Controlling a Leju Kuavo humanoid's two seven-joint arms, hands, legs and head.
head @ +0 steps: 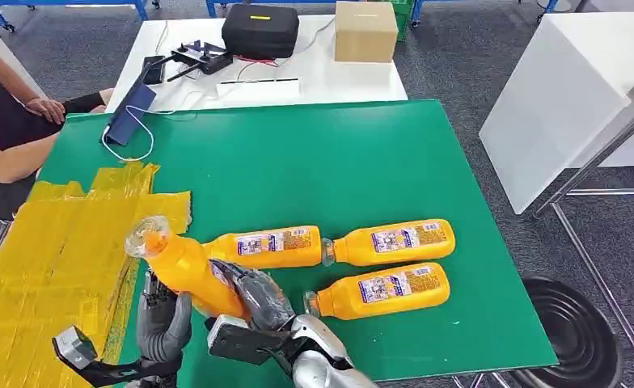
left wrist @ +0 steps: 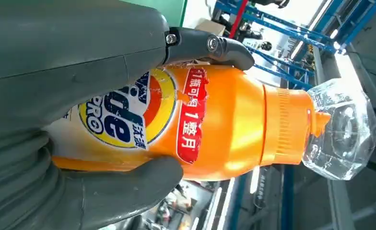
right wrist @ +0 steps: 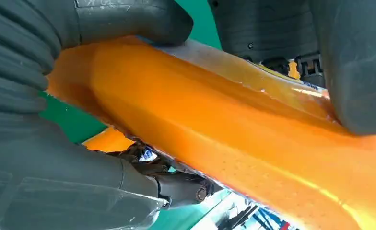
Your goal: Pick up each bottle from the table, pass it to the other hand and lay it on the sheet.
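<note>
**Handover under way, three bottles waiting**

Green worktop [head: 297, 162] is carrying the job. Near its front edge, the left hand [head: 162, 322] and right hand [head: 253, 295] are both gripping the raised bottle [head: 180, 267], its clear cap tilting toward the yellow sheet [head: 47, 259] at the left edge. No bottle is lying on that sheet yet. Further in, three bottles [head: 390, 242] are lying right of the sheet, waiting their turn; most of the task appears to remain.
</note>
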